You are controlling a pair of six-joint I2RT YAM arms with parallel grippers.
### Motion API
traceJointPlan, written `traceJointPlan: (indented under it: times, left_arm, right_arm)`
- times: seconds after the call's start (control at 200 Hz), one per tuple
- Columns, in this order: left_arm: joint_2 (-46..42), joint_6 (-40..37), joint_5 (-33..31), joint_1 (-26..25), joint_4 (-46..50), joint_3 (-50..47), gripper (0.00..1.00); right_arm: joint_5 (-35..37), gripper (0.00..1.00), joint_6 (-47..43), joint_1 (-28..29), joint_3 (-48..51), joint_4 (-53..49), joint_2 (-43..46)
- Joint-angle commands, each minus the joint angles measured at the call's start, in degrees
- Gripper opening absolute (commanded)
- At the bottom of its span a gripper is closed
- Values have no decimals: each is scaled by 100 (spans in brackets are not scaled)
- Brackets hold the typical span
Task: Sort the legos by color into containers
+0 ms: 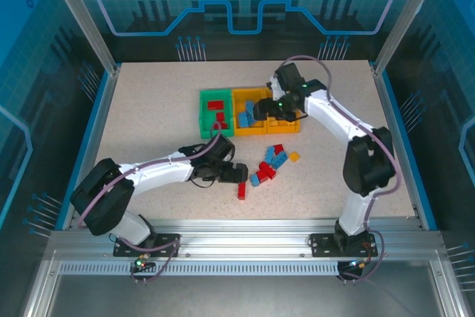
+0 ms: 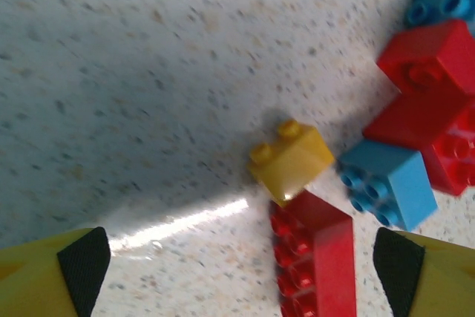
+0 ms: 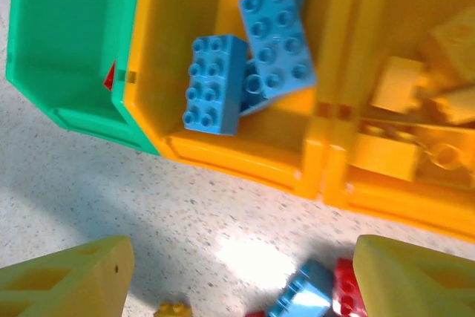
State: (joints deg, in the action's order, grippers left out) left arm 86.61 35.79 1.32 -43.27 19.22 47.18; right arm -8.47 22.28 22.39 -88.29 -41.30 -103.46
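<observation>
Left gripper (image 2: 241,261) hangs low over the table (image 2: 133,72), jaws spread wide and holding nothing. The long red brick (image 2: 315,257) lies between the pads (image 2: 85,265) but off-centre, nearer the right one. A small yellow brick (image 2: 291,159) appears to touch its far end, and a blue brick (image 2: 387,185) sits just beside it on the right. Judged step: picking up that red brick. Shift the wrist right until the brick is centred, then close across its narrow sides. Watch that the right pad does not catch the blue brick or drag the yellow one along. Lift straight up before you travel. The target looks to be the green bin (image 3: 67,50), which already holds red pieces. Right gripper (image 3: 241,276) is also released and empty, hovering at the near edge of the bins, above the middle orange-yellow bin (image 3: 223,150) with its blue bricks (image 3: 215,83). The right-hand orange-yellow bin (image 3: 393,191) holds yellow ones. The loose pile (image 1: 271,161) waits on the table between the arms, just in front of the bins. Let the right arm clear before you bring the left one in.
</observation>
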Motion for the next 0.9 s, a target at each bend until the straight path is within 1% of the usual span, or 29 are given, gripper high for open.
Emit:
traceJointPlan:
  times: [0.0, 0.05, 0.18, 0.355, 0.465, 0.55, 0.62, 0.695, 0.765, 0.895]
  left_arm:
    - [-77, 357, -80, -286, 219, -10, 91]
    - [-51, 392, -129, -411, 255, -7, 88]
    - [139, 455, -202, -657, 345, 114, 84]
    - [609, 500, -302, -894, 463, 411, 66]
    - [836, 508, -335, -969, 444, 582, 63]
    - [1016, 508, -345, -972, 499, 731, 54]
    - [1107, 523, -381, -986, 602, 835, 43]
    - [1090, 542, -434, -982, 702, 872, 34]
    - [971, 569, -553, -982, 873, 860, 29]
    - [552, 544, -774, -974, 1234, 891, 25]
  right_arm:
    - [546, 81, 119, -306, 462, 225, 492]
    - [695, 82, 135, -411, 647, 254, 674]
    - [874, 83, 108, -656, 1056, 381, 1056]
    - [1032, 84, 54, -859, 1325, 342, 1290]
    - [1066, 84, 14, -957, 1392, 263, 1329]
    - [1103, 84, -18, -1001, 1468, 241, 1378]
    - [1207, 84, -55, -1018, 1528, 237, 1431]
    - [1330, 84, -92, -1043, 1594, 228, 1488]
    - [1379, 84, -110, -1086, 1684, 234, 1547]
    - [1341, 84, -152, -1109, 1975, 280, 1665]
